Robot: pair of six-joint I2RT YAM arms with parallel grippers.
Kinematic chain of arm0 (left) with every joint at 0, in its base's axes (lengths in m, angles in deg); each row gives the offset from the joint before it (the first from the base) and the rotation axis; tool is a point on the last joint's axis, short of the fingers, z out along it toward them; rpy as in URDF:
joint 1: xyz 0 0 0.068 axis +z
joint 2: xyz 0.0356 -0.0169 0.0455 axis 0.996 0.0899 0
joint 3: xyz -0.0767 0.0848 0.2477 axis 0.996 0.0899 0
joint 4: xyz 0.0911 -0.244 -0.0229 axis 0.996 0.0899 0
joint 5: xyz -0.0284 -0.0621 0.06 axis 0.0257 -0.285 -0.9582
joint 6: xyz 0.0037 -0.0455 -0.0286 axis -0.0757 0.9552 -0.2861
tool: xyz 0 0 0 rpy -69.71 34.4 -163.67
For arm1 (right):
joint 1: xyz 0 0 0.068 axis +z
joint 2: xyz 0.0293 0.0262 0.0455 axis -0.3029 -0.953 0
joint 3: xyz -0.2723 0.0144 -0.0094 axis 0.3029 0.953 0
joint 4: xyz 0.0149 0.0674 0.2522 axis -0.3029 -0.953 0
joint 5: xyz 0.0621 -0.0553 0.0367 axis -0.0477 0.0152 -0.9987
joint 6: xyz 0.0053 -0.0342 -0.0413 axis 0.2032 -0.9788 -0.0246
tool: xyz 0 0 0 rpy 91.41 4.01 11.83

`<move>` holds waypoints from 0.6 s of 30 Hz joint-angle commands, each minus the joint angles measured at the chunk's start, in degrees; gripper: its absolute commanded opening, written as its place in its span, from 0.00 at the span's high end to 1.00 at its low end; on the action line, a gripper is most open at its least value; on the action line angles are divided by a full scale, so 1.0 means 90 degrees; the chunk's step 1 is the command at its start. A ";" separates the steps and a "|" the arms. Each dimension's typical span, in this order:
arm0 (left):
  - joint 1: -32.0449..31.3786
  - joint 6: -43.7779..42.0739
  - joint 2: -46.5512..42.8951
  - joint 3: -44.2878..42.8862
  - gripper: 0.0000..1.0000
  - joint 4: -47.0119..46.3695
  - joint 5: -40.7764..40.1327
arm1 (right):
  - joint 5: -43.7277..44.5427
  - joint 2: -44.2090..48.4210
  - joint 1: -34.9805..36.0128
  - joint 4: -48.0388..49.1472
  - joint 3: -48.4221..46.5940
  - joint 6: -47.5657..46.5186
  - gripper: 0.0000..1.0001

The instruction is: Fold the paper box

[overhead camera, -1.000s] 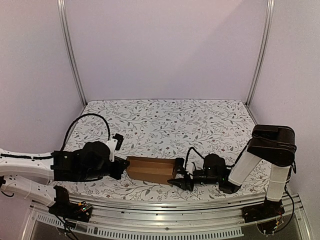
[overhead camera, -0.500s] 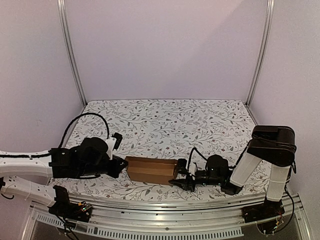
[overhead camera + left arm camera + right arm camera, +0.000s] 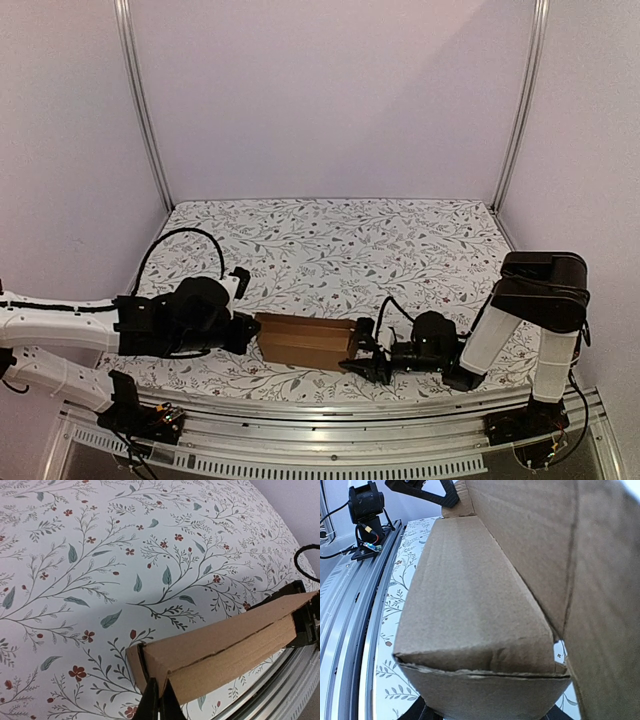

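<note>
Low ctr of top view: paper box (image 3: 305, 340) narrow, plain brown; L gripper (image 3: 159, 702) pressed together, R gripper (image 3: 359, 352) pinching its end.

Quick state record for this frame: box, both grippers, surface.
object: paper box, plain brown, narrow, lying flat
surface: floral table
location: near the front edge, between the two arms
left gripper: shut, fingertips at the box's left end
right gripper: jaws either side of the box's right end, apparently gripping it
box contact: both ends engaged
</note>
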State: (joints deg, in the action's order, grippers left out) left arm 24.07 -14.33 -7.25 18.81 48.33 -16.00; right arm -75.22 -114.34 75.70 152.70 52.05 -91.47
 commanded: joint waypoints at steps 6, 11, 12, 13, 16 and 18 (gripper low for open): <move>-0.0239 0.0075 0.0389 0.0031 1.00 0.0679 -0.0166 | 0.0744 -0.0236 -0.0145 0.0350 0.0055 0.0287 0.67; -0.0460 0.0034 0.0685 -0.0145 1.00 0.0824 -0.0331 | 0.0782 -0.0229 -0.0137 0.0339 0.0057 0.0302 0.67; -0.0521 0.0030 0.0758 -0.0183 1.00 0.0865 -0.0378 | 0.0791 -0.0221 -0.0135 0.0331 0.0054 0.0302 0.67; -0.0573 0.0033 0.0835 -0.0229 1.00 0.0914 -0.0436 | 0.0805 -0.0219 -0.0136 0.0316 0.0065 0.0302 0.66; -0.0750 0.0037 0.1053 -0.0392 1.00 0.1127 -0.0633 | 0.0860 -0.0183 -0.0142 0.0308 0.0075 0.0302 0.63; -0.0887 0.0044 0.1171 -0.0481 1.00 0.1243 -0.0747 | 0.0867 -0.0157 -0.0137 0.0300 0.0087 0.0302 0.60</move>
State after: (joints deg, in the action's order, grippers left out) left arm 19.57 -13.71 -0.06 14.79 50.85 -24.15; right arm -73.77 -115.43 75.70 154.10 52.44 -89.77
